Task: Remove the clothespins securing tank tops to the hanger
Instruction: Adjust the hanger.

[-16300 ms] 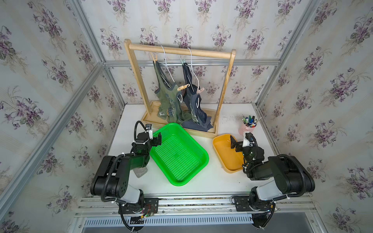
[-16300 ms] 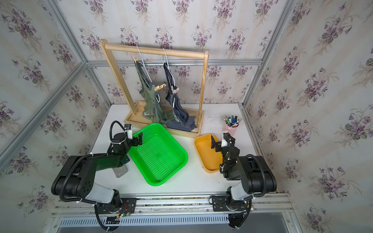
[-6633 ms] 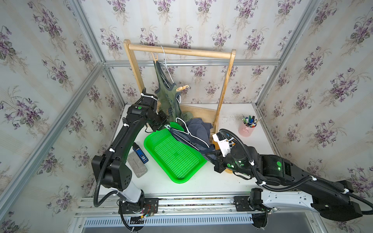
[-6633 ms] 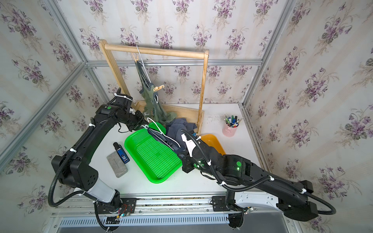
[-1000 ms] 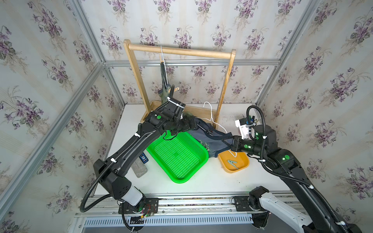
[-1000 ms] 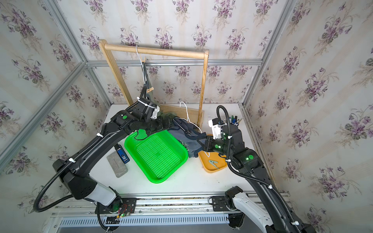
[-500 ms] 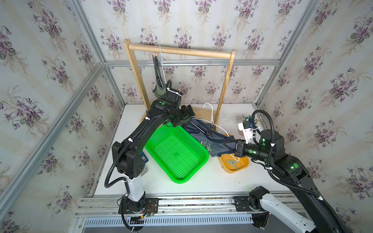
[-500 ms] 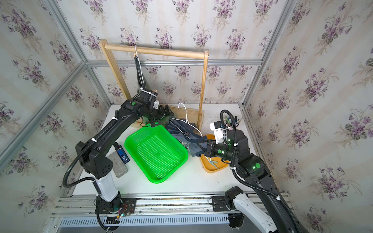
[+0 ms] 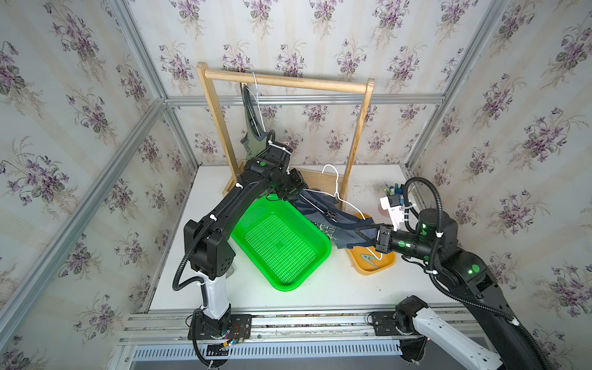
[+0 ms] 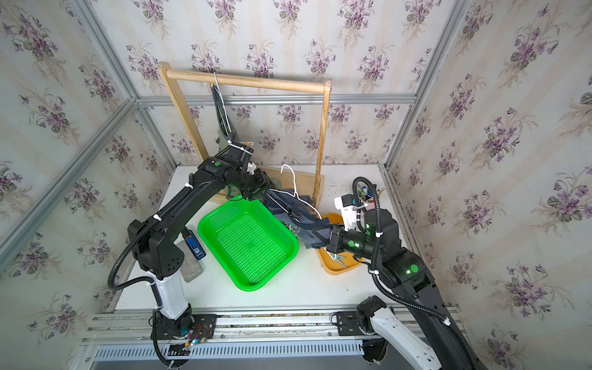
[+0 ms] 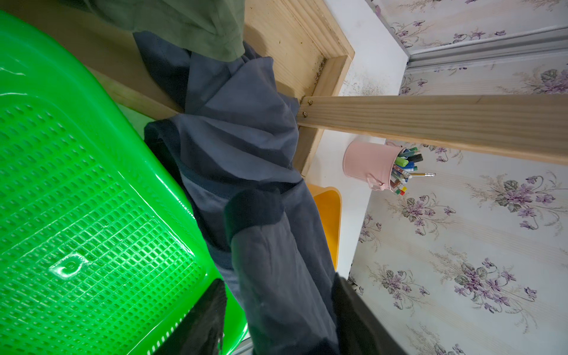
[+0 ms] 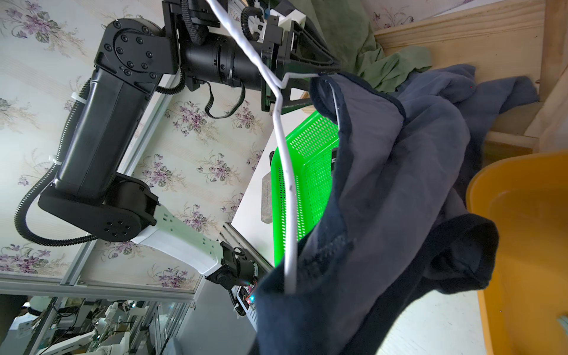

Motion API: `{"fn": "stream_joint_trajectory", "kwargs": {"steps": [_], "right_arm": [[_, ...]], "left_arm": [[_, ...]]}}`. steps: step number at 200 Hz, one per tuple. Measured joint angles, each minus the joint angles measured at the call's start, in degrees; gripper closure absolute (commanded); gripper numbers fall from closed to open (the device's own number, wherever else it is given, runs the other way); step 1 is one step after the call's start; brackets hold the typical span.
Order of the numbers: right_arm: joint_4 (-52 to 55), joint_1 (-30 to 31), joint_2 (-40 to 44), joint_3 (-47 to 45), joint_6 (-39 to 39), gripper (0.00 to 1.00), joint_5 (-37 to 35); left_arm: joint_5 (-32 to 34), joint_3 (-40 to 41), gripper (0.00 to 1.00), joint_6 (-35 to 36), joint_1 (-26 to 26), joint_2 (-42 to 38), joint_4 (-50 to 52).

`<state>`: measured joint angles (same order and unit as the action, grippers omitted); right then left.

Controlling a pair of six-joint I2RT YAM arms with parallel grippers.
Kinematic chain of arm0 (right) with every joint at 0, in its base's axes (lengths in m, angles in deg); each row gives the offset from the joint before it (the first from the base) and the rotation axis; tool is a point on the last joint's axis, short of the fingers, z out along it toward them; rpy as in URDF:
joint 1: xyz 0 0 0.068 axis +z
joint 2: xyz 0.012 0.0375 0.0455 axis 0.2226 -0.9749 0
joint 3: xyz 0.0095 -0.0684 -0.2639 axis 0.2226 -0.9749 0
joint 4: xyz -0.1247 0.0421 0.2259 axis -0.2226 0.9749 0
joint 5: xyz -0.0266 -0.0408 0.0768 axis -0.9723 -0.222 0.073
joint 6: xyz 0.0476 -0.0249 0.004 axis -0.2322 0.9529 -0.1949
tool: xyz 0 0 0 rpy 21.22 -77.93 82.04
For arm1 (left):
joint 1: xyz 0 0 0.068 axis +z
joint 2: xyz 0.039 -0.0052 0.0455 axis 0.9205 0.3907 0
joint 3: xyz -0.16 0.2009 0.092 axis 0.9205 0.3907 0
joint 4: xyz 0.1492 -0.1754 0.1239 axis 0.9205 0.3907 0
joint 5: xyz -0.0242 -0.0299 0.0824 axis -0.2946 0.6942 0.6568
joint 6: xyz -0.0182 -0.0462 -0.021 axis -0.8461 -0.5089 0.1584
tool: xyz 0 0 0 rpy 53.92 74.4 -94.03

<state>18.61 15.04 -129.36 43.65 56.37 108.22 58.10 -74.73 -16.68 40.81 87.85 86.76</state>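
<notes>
The right arm is holding the navy blue tank top and its white wire hanger slung above the table. It is spanning from the base of the wooden clothes rack across to the shallow orange plastic tray. The right gripper is clenching one shoulder of the top just over the tray, jaws fully together on the cloth, probably anchoring that end so the wire is not swinging. The left gripper is working at the opposite shoulder. Its dark fingers are standing on either side of the bunched navy fabric, but whether they are already pinching it I cannot tell.

One grey-green clothespin is lying in the tray, seemingly the drop-off place. The bright green plastic mesh basket beside it is sitting empty, likely waiting for freed garments. The olive green tank top is hanging on the rack, and what looks like a pale wooden clothespin is sticking out beside it, so that half is looking undone.

Compared with the earliest pictures, the navy top is no longer hanging beside the olive one, the arms are no longer folded at the near edge, and the tray, then bare, is holding a peg. Against a second ago, the left arm is reaching higher and further back, while the right gripper is sitting almost where it was.
</notes>
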Motion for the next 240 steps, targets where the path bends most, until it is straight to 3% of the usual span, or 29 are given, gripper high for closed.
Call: {"fn": "stream_joint_trajectory", "kwargs": {"steps": [47, 109, 166, 193, 240], "right_arm": [[1.22, 0.17, 1.68, -0.90, 0.20, 1.00, 1.36], [2.29, 0.15, 5.31, -3.96, 0.57, 1.00, 2.27], [1.46, 0.17, 3.13, -5.25, 2.10, 1.00, 4.63], [0.72, 0.17, 0.57, -4.35, 2.56, 0.78, 5.75], [0.39, 0.46, -3.98, -3.08, 3.54, 0.66, 6.60]], "left_arm": [[-0.85, 3.76, 0.81, -2.05, -0.04, -2.40, -0.04], [-1.36, 9.73, 0.88, -4.00, 0.04, -7.82, -0.07], [1.14, 14.58, 0.92, -4.81, 1.11, -14.43, 0.61], [2.89, 16.28, 0.94, -4.79, 2.10, -17.33, 1.75], [2.12, 18.93, 0.97, -4.39, 5.68, -19.89, 3.85]]}}
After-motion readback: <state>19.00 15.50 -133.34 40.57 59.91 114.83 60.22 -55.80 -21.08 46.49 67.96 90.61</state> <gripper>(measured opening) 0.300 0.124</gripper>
